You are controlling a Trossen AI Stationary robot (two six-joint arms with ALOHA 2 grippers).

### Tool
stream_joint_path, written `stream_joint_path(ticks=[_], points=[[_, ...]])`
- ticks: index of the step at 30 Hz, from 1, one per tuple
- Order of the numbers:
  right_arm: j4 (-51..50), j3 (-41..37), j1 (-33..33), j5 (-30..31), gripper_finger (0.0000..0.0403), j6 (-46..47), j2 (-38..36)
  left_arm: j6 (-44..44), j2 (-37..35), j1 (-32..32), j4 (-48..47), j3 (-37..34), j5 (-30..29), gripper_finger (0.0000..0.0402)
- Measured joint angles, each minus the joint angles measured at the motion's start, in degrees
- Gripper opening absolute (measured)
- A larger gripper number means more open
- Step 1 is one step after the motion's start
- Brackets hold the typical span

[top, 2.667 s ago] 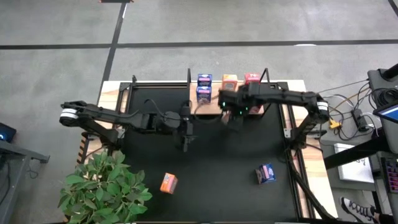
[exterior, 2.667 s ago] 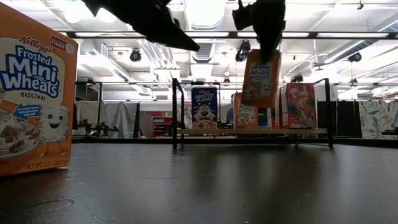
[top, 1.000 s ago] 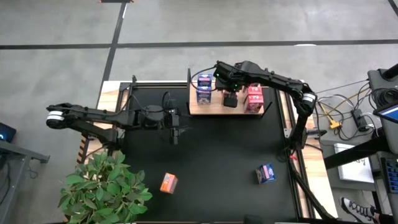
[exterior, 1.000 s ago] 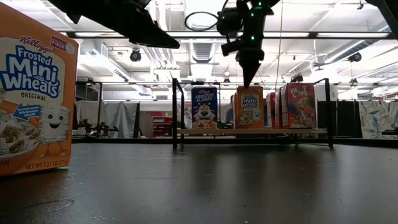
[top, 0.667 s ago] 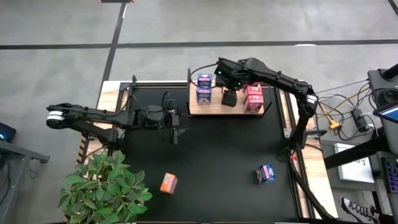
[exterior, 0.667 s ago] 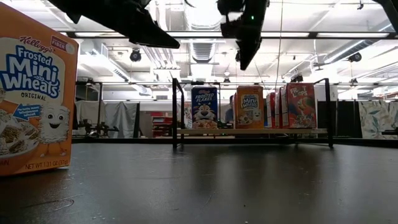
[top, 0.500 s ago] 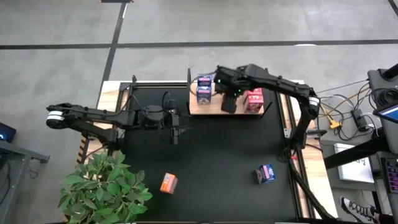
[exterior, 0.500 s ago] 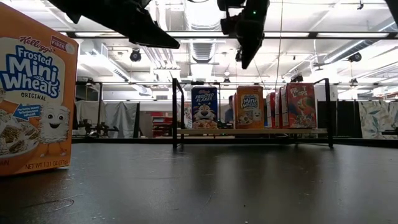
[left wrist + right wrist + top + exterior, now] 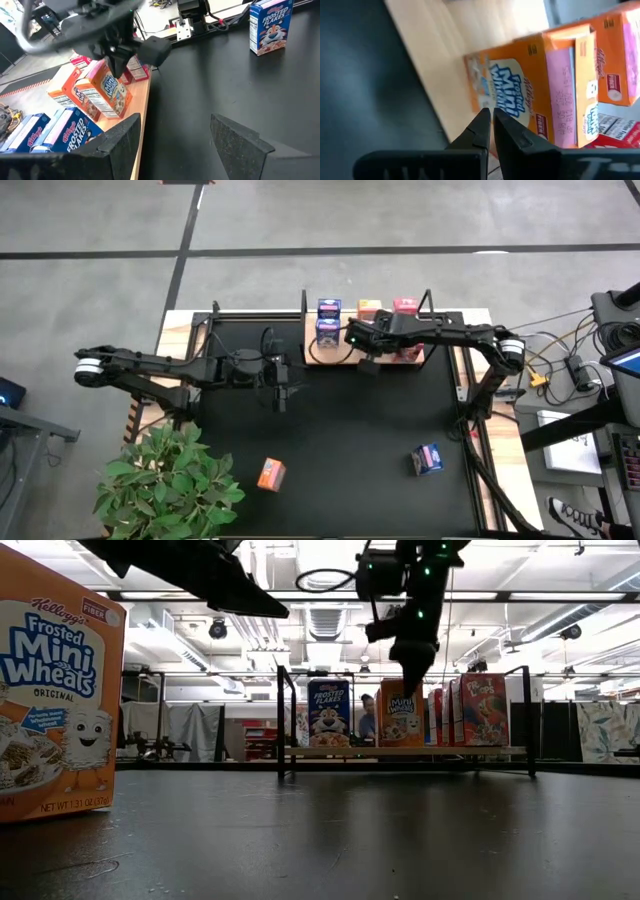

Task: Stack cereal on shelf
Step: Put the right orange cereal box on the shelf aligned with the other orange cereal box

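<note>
Your right claw (image 9: pixel 368 366) has pulled back, pressed together, off the shelf's (image 9: pixel 340 356) front edge; the orange Mini-Wheats box (image 9: pixel 399 715) stands upright.

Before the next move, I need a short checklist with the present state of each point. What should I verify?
1. Right claw shut and empty: ok.
2. Orange box on the shelf stands upright: ok.
3. Right claw clear of that box: cannot tell; it hangs just in front.
4. Left claw open, empty, over the mat: ok.
5. Loose orange box free to pick: ok.
6. Loose blue box free to pick: ok.
</note>
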Motion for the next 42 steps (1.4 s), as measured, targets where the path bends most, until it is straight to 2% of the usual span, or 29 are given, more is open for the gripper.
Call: stream_joint_path(ticks=[8,16,42], points=[[2.4,-2.38,-0.2,8.09,0.0011,-2.94,-0.07,0.48,-0.02,0.0,0.03,0.17,0.0,0.0223],[3.17,-2.4,-1.55,8.16,0.0011,-6.2,-0.07,0.51,-0.02,0.0,0.02,0.17,0.0,0.0223],[6.08,-2.51,-1.51,8.01,0.0011,-6.93,-0.07,0.53,-0.02,0.02,0.0,0.26,0.0,0.0223]])
